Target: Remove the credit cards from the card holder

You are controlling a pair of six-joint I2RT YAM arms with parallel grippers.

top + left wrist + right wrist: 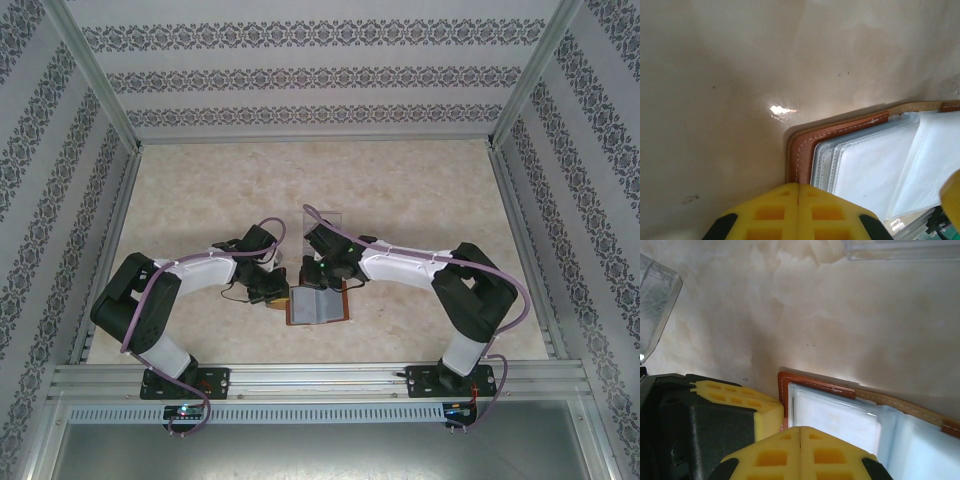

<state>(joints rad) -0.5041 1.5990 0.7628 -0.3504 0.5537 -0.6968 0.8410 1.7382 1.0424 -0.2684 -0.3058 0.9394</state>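
Figure: the card holder (318, 305) is lying open on the table (420, 190) between both arms, its clear pockets (865, 170) facing up. I am seeing the left gripper (798, 186) pressed fully together beside its leather corner. The right gripper (800, 429) is likewise closed flush above the card holder, near the same corner.

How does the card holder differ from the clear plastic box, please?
The card holder is opaque reddish-brown leather, while the clear plastic box is see-through. The card holder lies spread open in front, and the clear plastic box sits behind it, farther back. Both rest on the table.
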